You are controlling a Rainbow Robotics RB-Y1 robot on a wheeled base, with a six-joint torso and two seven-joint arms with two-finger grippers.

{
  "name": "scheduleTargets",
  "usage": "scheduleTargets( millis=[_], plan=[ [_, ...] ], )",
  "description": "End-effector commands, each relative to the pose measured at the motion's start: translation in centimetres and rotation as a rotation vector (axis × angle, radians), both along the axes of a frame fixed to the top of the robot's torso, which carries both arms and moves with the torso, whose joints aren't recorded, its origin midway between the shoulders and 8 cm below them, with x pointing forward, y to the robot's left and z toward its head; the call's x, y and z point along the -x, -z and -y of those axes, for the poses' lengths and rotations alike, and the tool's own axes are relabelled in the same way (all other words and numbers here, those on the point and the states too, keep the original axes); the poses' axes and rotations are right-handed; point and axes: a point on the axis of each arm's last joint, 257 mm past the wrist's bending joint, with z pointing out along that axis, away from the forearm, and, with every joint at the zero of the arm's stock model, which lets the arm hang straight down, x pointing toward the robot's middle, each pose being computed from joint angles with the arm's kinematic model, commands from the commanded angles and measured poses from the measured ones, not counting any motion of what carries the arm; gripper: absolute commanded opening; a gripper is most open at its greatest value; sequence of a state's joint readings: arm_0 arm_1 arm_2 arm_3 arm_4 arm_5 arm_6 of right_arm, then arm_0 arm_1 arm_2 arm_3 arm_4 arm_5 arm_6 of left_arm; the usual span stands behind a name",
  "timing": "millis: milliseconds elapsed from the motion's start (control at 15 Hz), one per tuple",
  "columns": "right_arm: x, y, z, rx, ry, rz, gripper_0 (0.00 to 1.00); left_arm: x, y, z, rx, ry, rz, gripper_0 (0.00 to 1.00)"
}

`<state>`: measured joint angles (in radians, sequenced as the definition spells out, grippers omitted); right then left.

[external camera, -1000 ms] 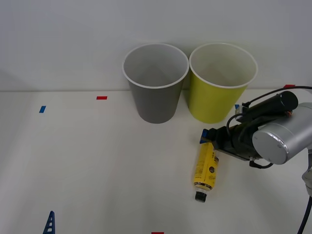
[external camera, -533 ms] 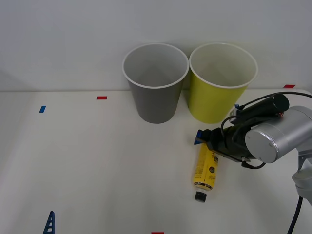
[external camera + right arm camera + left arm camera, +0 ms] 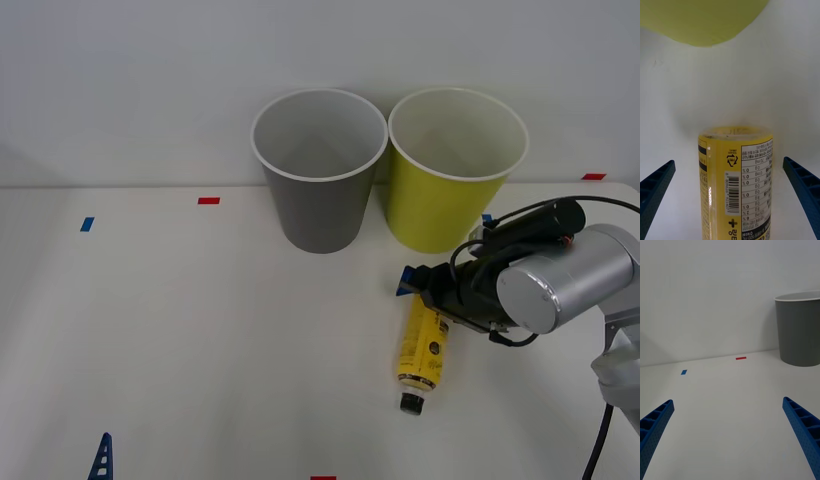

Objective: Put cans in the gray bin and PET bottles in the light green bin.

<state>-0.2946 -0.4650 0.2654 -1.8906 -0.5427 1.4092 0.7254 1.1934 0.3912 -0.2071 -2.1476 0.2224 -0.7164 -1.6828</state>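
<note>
Fingers [image 3: 655,191] of the right gripper [image 3: 730,195] stand released astride the PET bottle [image 3: 735,180] lying on the table [image 3: 200,330]. Recommend closing squarely on its label before lifting toward the light green bin [image 3: 445,195].

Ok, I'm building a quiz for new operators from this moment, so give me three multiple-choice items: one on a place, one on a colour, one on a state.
1. Where does the bottle lie?
A. Inside the gray bin
B. On the table, in front of the light green bin
C. Upright beside the red tape mark

2. What colour is the bottle's cap?
A. Black
B. White
C. Red

3. How does the right tool stand?
A. Shut on the bottle
B. Shut, away from it
C. Open, one finger on each side of the bottle

Key:
1 B: the front view shows it on its side, on the table before that bin.
2 A: the cap at the bottle's near end is black.
3 C: the right wrist view shows a gap between each blue finger and the label.
</note>
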Motion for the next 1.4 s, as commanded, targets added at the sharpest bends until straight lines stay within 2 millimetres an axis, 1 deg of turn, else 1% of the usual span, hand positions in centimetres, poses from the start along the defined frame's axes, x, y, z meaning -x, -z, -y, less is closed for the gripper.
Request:
scheduleTargets(
  millis=[67,533,600,667,733,800,1067,1400],
  plan=[
    [-0.1,0.6,0.6,0.013,0.010,-0.008,1.00,0.0,0.0,0.0,0.000,0.000,0.000,1.00],
    [0.3,0.9,0.0,0.019,-0.013,-0.014,1.00,0.0,0.0,0.0,0.000,0.000,0.000,1.00],
    [0.3,0.9,0.0,0.024,-0.017,-0.012,0.56,0.0,0.0,0.0,0.000,0.000,0.000,1.00],
    [0.3,1.1,0.2,0.037,-0.020,-0.009,0.19,0.0,0.0,0.0,0.000,0.000,0.000,1.00],
    [0.2,1.2,0.3,0.051,-0.023,-0.004,0.08,0.0,0.0,0.0,0.000,0.000,0.000,1.00],
    [0.2,1.2,0.4,0.058,-0.024,0.000,0.06,0.0,0.0,0.0,0.000,0.000,0.000,1.00],
    [0.1,0.9,0.3,0.062,-0.032,0.013,0.03,0.0,0.0,0.0,0.000,0.000,0.000,1.00],
    [0.9,0.8,0.2,0.048,-0.041,0.021,0.02,0.0,0.0,0.0,0.000,0.000,0.000,1.00]
  ],
)
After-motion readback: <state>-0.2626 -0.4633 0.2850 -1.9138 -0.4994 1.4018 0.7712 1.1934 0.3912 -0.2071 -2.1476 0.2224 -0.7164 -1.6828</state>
